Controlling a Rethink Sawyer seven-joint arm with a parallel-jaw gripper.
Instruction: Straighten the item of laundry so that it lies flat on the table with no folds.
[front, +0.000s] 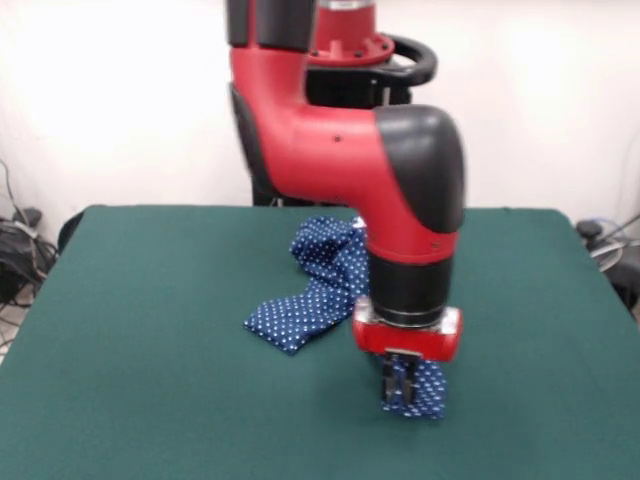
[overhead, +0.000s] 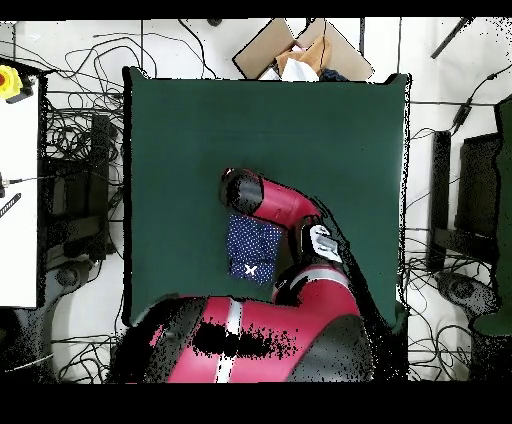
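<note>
Pincer (front: 402, 385) low at one end of the trousers (front: 320, 285) mid-worktop (front: 150, 340) — clamped on cloth or not, cannot tell; likely the leg-spreading step — next calls for pulling that end outward, flat.

Tabletop (front: 150, 400): dark green cloth cover, large and rectangular.
On it: polka-dot navy trousers (front: 320, 285), crumpled, folded, near the middle.
Elsewhere: bare green cloth.
</note>
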